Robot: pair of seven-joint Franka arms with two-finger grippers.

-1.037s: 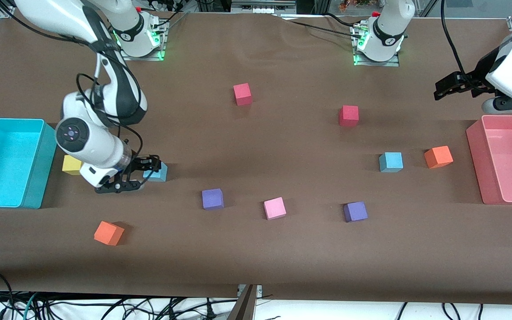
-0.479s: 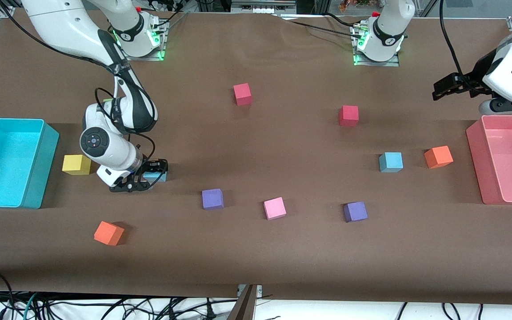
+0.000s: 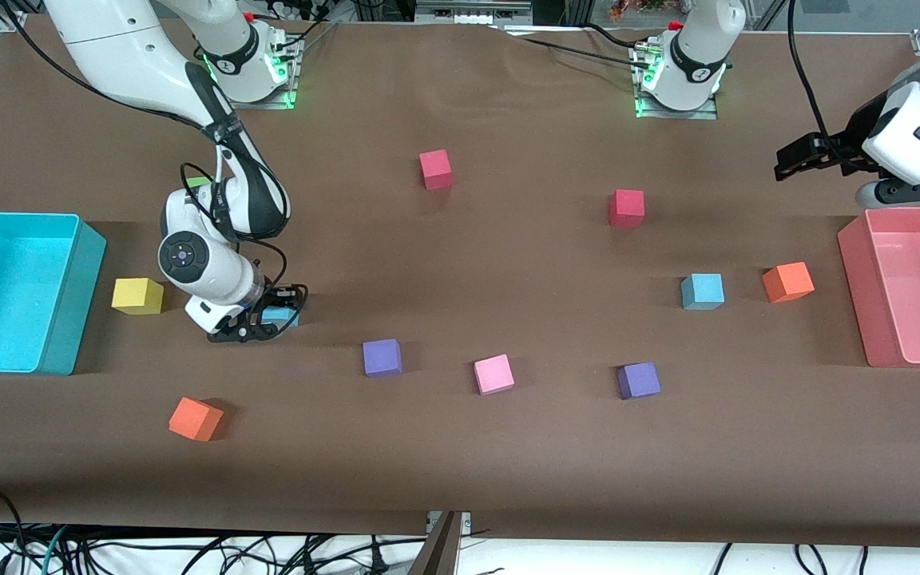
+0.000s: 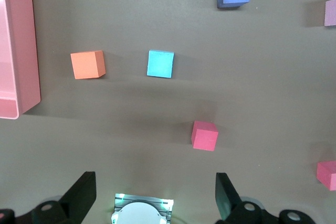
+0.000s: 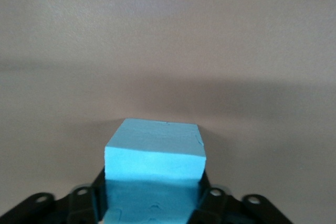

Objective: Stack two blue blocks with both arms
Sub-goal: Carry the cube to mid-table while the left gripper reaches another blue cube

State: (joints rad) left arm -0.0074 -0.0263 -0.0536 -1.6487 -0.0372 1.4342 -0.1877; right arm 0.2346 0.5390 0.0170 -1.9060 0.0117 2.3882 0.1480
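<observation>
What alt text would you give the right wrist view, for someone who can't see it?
A light blue block fills the lower middle of the view, sitting between the right gripper and its black fingers, which press its sides. Around it is only the brown table cover.

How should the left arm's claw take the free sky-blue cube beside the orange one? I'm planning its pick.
Come straight down onto the sky-blue cube and pinch two opposite vertical faces. It sits flat and about square to the table edges, top face exposed. The faces toward and away from the front camera look safest, since the orange cube sits close on one side. The left claw is open, waiting near the pink bin.
</observation>
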